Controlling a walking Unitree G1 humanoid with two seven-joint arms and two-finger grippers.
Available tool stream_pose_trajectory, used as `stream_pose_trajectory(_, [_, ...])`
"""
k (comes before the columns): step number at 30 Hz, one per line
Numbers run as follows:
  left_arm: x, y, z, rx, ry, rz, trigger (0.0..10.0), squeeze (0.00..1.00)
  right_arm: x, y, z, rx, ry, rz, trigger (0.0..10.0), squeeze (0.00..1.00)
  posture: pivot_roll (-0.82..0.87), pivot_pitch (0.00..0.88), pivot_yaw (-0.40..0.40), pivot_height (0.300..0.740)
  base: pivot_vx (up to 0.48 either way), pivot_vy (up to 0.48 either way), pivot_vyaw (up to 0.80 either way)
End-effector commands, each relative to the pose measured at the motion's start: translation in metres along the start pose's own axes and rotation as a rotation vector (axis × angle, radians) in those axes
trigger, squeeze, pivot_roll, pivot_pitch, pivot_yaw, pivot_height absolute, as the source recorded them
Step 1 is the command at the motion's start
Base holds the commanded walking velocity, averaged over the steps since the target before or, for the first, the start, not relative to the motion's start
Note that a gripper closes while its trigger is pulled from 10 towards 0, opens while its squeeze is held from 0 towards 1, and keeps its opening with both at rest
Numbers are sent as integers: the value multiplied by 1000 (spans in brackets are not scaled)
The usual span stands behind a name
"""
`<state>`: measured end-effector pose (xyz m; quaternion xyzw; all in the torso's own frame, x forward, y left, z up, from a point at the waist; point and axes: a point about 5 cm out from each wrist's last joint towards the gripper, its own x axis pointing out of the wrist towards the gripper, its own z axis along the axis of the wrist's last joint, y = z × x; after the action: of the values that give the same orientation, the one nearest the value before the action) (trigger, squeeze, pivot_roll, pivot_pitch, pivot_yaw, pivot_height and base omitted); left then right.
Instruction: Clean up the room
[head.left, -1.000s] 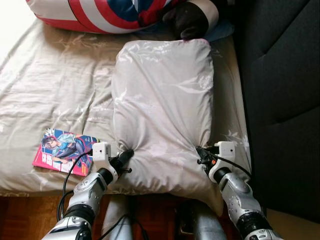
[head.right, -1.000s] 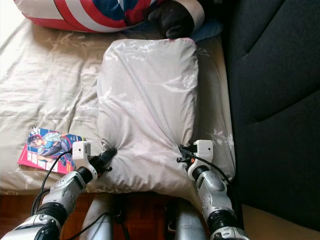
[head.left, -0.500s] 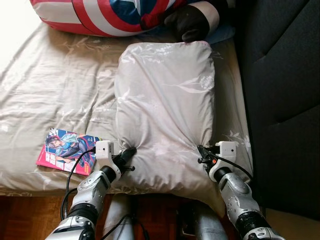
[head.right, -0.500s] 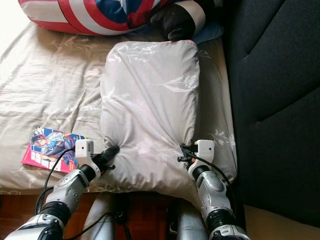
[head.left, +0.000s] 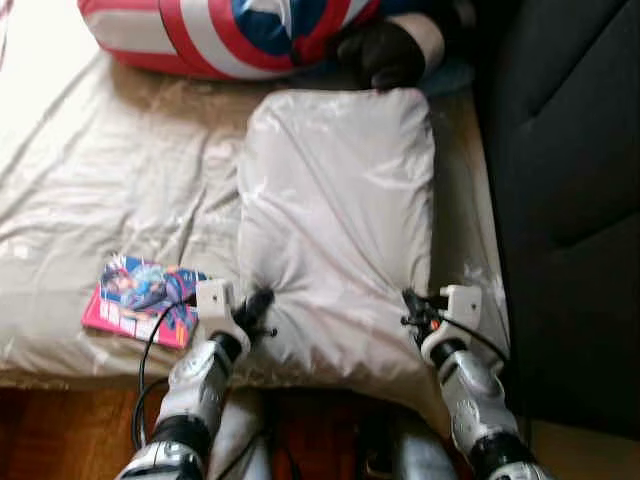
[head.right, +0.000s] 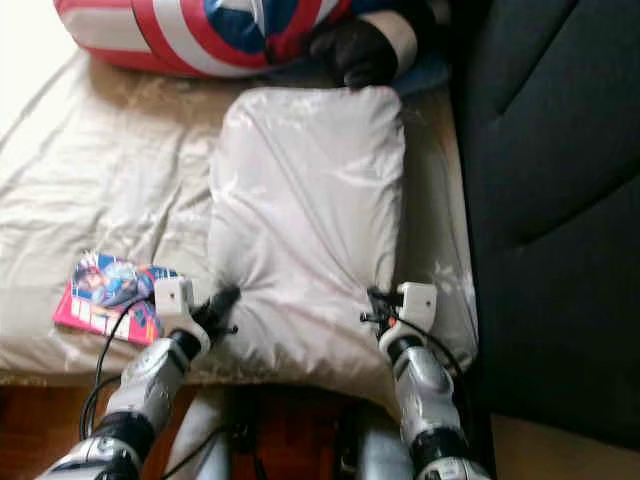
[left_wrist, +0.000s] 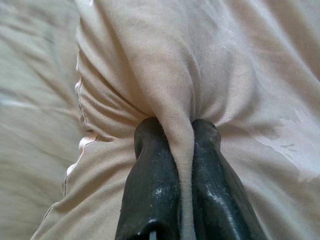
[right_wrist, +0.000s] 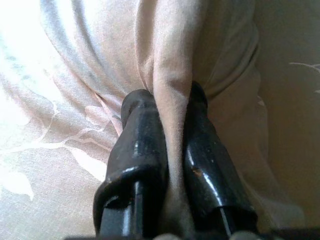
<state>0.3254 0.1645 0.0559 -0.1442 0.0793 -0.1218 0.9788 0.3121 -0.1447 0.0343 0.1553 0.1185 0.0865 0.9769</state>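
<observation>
A pale grey pillow (head.left: 340, 210) lies lengthwise on the bed, its far end near the headboard side. My left gripper (head.left: 255, 303) is shut on a pinched fold of the pillow's near left corner; the cloth (left_wrist: 181, 135) runs up between the two black fingers (left_wrist: 150, 170). At the near right corner my right gripper (head.left: 410, 305) is likewise shut on a fold of the pillow (right_wrist: 172, 95), fabric squeezed between its fingers (right_wrist: 140, 135).
A colourful comic book (head.left: 142, 302) lies on the beige bedsheet (head.left: 110, 180) to the left of the pillow. A red, white and blue long cushion (head.left: 230, 35) and a dark plush item (head.left: 385, 55) sit at the far end. A black upholstered wall (head.left: 565, 200) runs along the right.
The whole picture has shifted and blurred slightly, so the camera moved. Both grippers keep their hold on the pillow corners; the pillow sits in the same place on the bed.
</observation>
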Motion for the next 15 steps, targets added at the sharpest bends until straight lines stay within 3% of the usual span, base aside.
stream_pose_trajectory(1, [-2,3,5,31,-39,13,10000,0,-7,0,-20,25,76,-12,10000,0,2,283,-18,727,0,0,0])
stream_pose_trajectory(15, [4,0,11,41,-46,12,10000,0,1,-3,-7,27,49,-39,10000,0,5,229,-24,740,0,0,0])
